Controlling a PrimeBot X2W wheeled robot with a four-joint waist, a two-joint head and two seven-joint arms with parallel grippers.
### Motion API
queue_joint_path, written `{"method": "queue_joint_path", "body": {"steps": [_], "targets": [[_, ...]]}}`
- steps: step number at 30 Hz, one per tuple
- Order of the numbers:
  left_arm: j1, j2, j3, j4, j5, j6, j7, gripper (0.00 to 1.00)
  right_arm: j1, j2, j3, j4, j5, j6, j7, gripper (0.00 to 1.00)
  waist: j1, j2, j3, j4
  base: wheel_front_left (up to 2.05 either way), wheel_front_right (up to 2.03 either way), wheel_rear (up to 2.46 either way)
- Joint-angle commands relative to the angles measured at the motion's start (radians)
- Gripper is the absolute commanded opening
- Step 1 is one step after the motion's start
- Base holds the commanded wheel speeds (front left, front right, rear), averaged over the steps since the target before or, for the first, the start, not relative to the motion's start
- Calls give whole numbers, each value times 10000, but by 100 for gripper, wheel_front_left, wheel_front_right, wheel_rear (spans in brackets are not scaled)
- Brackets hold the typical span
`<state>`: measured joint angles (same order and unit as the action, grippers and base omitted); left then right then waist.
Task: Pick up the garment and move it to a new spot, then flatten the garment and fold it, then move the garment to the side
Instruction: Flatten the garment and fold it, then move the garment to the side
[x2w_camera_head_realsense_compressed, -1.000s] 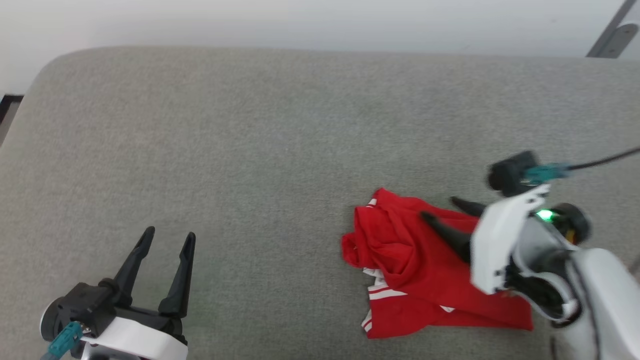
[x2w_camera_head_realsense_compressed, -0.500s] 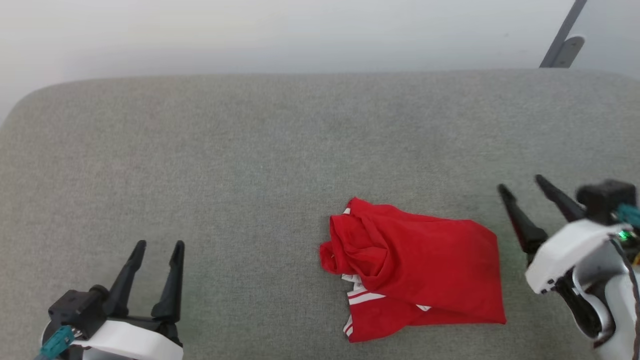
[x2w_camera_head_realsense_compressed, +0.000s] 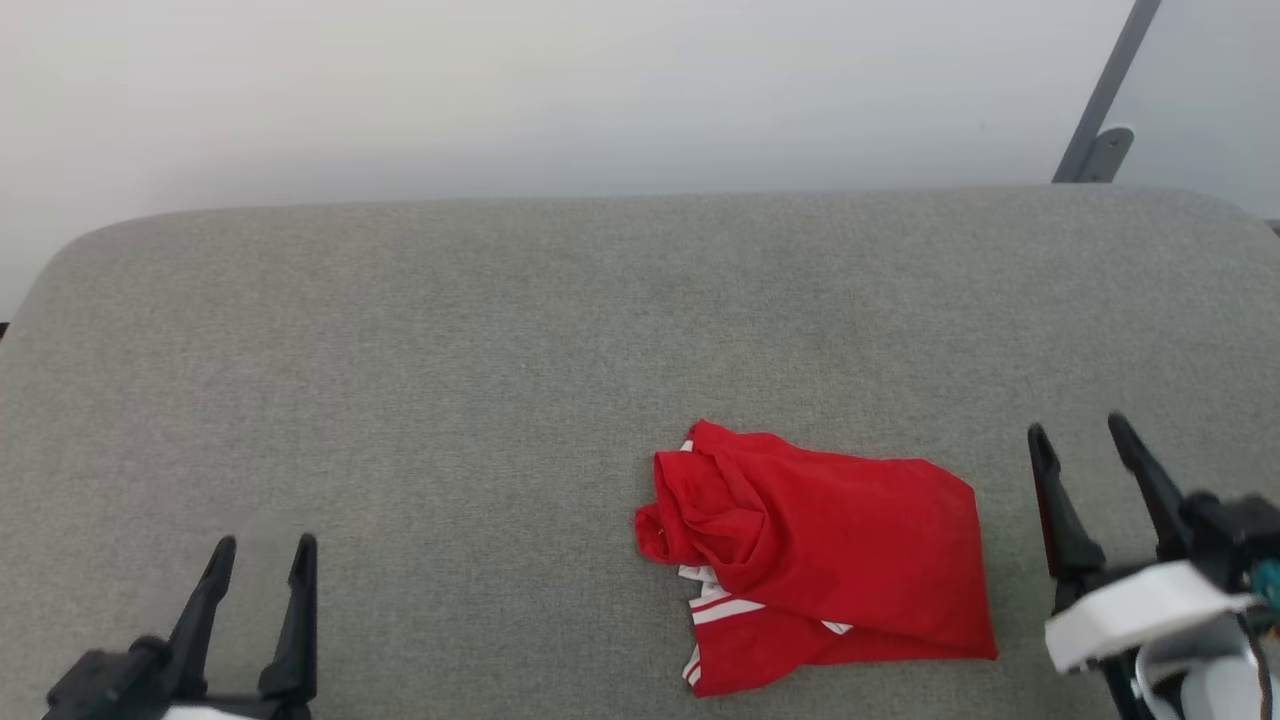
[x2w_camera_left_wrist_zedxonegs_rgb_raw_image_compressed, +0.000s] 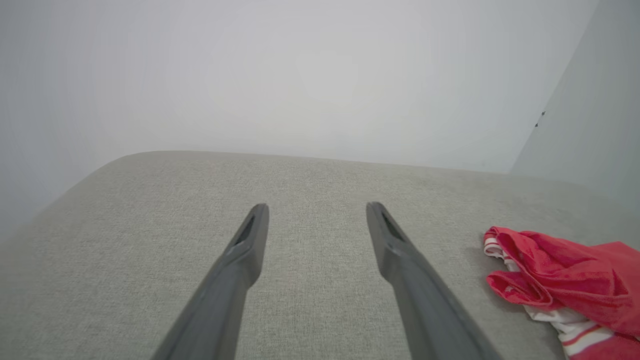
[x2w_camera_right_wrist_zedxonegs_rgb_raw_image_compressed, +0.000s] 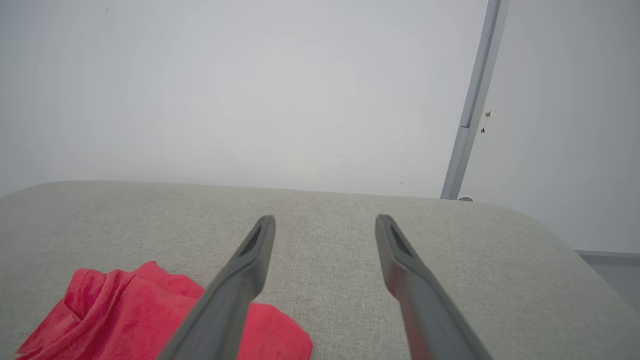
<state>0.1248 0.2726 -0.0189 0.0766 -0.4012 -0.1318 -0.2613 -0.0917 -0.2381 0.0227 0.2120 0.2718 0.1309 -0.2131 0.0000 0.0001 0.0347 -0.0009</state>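
The garment (x2w_camera_head_realsense_compressed: 830, 560) is a red shirt with white striped trim, folded into a rough bundle on the grey padded surface (x2w_camera_head_realsense_compressed: 500, 350), right of centre near the front edge. It also lies at the right edge of the left wrist view (x2w_camera_left_wrist_zedxonegs_rgb_raw_image_compressed: 565, 275) and at the lower left of the right wrist view (x2w_camera_right_wrist_zedxonegs_rgb_raw_image_compressed: 125, 315). My right gripper (x2w_camera_head_realsense_compressed: 1080, 435) stands open just right of the bundle, apart from it, nothing between its fingers. My left gripper (x2w_camera_head_realsense_compressed: 262, 547) is open at the lower left, far from the cloth, fingers pointing away from me.
A pale wall (x2w_camera_head_realsense_compressed: 600, 90) rises behind the surface's rounded far edge. A grey metal post (x2w_camera_head_realsense_compressed: 1100, 110) leans at the back right. Bare grey fabric stretches across the left and far parts of the surface.
My right gripper has drawn back from over the garment to its right. The bundle now lies uncovered. The camera has tilted, so the whole picture has shifted and both grippers sit lower.
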Motion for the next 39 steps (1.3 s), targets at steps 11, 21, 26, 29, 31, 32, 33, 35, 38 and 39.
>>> {"method": "queue_joint_path", "body": {"steps": [11, 21, 26, 29, 31, 32, 33, 35, 38, 39], "targets": [[1395, -356, 713, -910, 500, 27, -48, 100, 1588, 574, -1080, -1326, -394, -6, 197, 100, 0, -1, -184, 150, 0, 0, 0], [1534, -517, 742, -1295, 590, 26, -48, 100, 2189, 924, -1517, -2183, -385, -6, 659, 100, 0, -1, -164, 236, 0, 0, 0], [1396, -467, 638, -1347, 516, 26, -48, 100, 1885, 735, -1387, -2257, -504, -6, 1077, 100, 0, -1, 23, 277, 0, 0, 0], [1234, -409, 625, -1349, 453, 27, -48, 100, 1588, 575, -1331, -2192, -580, -6, 1675, 100, 0, -1, 241, 280, 0, 0, 0], [1081, -343, 611, -1389, 376, 27, -48, 100, 1289, 394, -1109, -2230, -610, -6, 2328, 100, 0, -1, 496, 231, 0, 0, 0], [972, -283, 596, -1406, 325, 27, -48, 100, 1122, 221, -946, -2282, -691, -6, 2752, 100, 0, -1, 697, 198, 0, 0, 0], [828, -217, 541, -1407, 294, 27, -48, 100, 897, 49, -800, -2380, -715, -6, 3114, 100, 0, -1, 859, 181, 0, 0, 0], [521, -101, 389, -1410, 205, 27, -48, 100, 602, -308, -518, -2590, -652, -8, 4040, 100, 0, -1, 1178, 206, 0, 0, 0], [36, 69, 172, -1381, 109, 27, -48, 100, 138, -738, -351, -3040, -377, -8, 5547, 100, 0, -1, 1596, 276, 0, 0, 0], [-119, 85, 134, -1363, 72, 26, -48, 100, 45, -847, -267, -3183, -285, -8, 6144, 100, 0, -1, 1742, 282, 0, 0, 0]]}}
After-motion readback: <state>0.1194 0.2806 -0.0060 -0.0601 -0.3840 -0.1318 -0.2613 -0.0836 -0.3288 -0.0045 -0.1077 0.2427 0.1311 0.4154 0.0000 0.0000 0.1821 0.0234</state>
